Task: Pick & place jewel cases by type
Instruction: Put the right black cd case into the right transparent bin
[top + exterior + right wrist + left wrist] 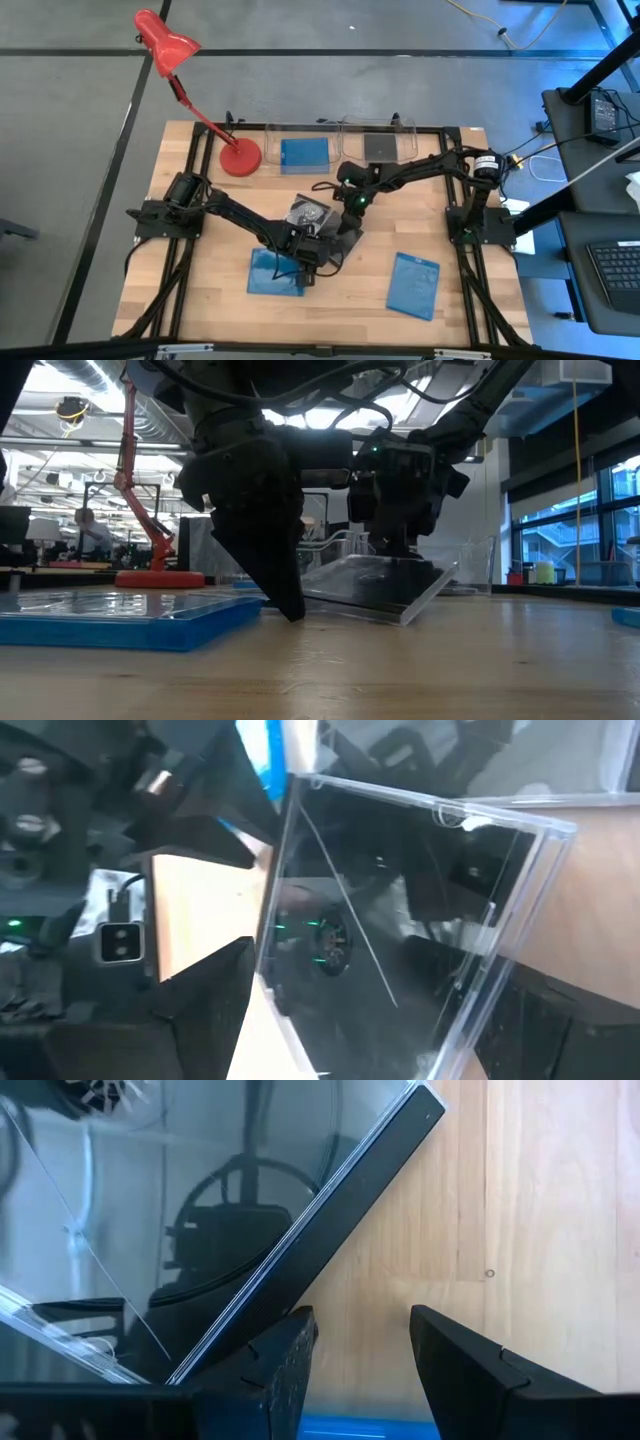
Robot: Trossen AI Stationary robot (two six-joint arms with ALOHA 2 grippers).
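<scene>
On the pale, grained wooden counter (350,300), a flat, glossy blue case (120,616) lay nearest. Just behind it, the left claw (362,1365) stood with fingers parted and empty beside a clear, hard-edged jewel case (375,588) that sat tilted. The right claw (395,545), spread wide, straddled that case.

No readable text, label, brand or number on anything in view.
</scene>
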